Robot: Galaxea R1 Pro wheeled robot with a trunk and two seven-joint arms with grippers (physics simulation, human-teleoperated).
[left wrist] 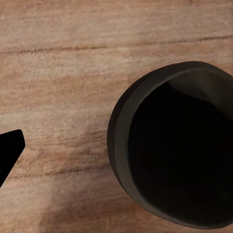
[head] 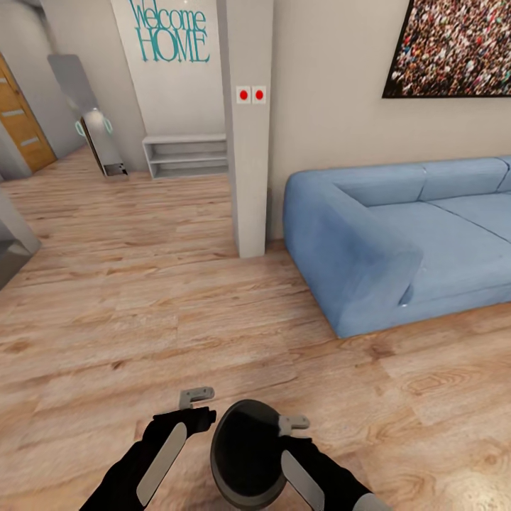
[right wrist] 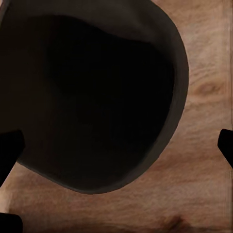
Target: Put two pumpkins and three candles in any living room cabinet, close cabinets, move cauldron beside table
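We carry the cauldron (head: 245,454) low over the wood floor (head: 142,319), no table around.
Our right gripper (head: 292,426) sits at its rim, probably pinching it, jaws unclear; left gripper (head: 195,397) beside it, jaw state unclear.

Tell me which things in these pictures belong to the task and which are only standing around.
Belong to the task:
- cauldron, black, between the two arms above the wood floor
- right gripper, at its rim

Only standing around:
- blue sofa
- white pillar
- low white shelf
- wall picture
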